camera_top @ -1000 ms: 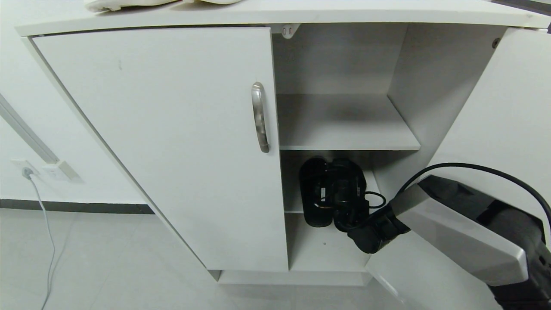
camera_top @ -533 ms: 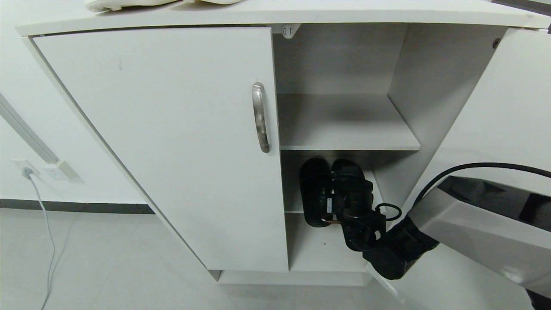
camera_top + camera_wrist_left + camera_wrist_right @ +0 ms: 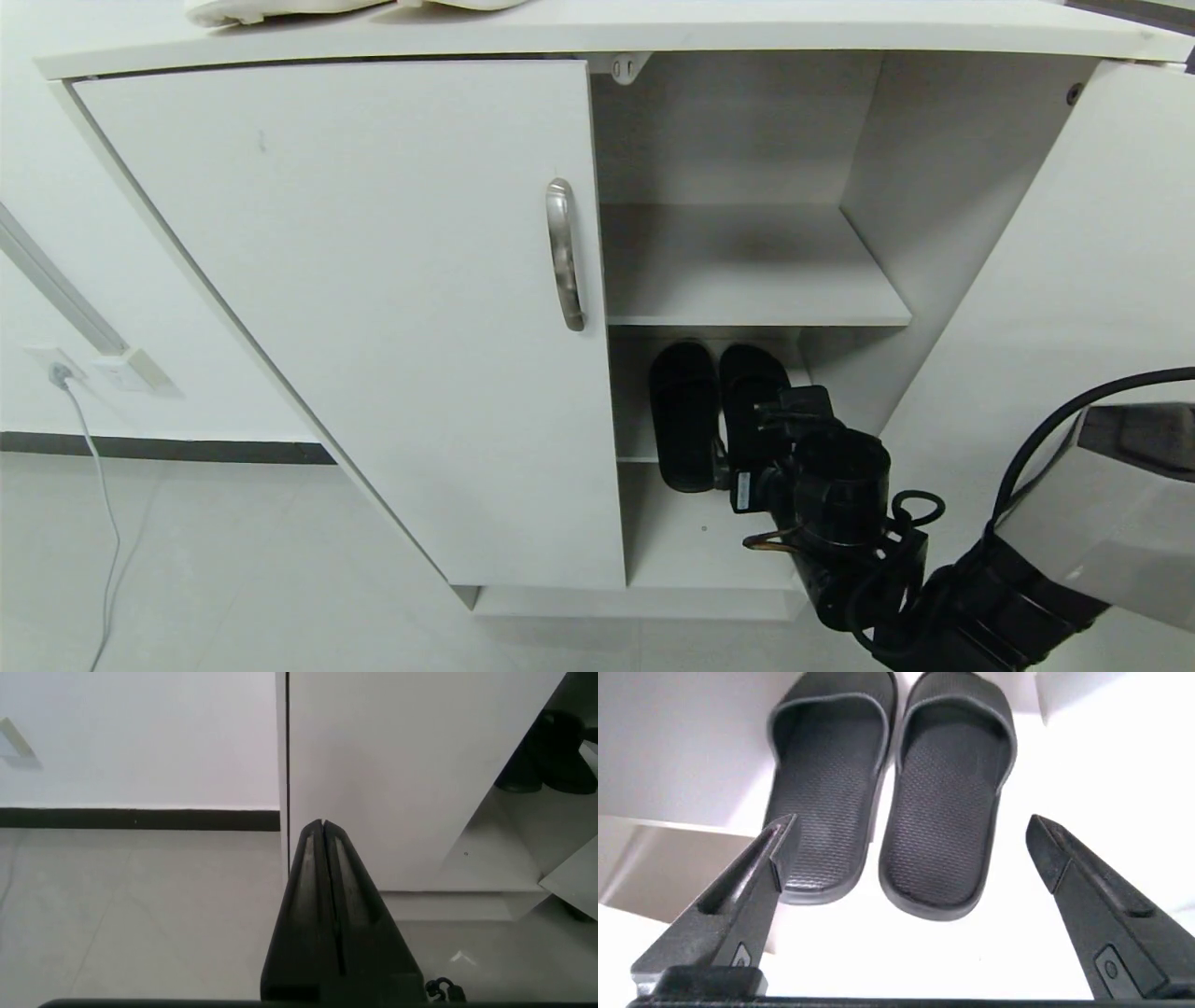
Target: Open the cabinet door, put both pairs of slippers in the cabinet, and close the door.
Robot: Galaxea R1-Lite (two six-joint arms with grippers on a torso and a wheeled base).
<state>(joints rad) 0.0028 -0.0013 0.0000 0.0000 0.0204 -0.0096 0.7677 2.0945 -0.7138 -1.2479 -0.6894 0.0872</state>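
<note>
Right gripper (image 3: 910, 823) (splayed) before slippers (image 3: 945, 784), toes inward, heels outward.

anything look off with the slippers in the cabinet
The black slippers lie straight and side by side on the lower shelf, but their heels stick out past its front edge. That overhang might get in the way when the open right door swings shut. Nothing else stands out.

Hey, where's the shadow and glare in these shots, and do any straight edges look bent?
Head view: the cabinet top bows from lens distortion, the handle carries a bright glint, and shade pools above the black slippers. Right wrist view: slippers evenly lit. Left wrist view: flat light, a small glare spot on the floor at lower right.
</note>
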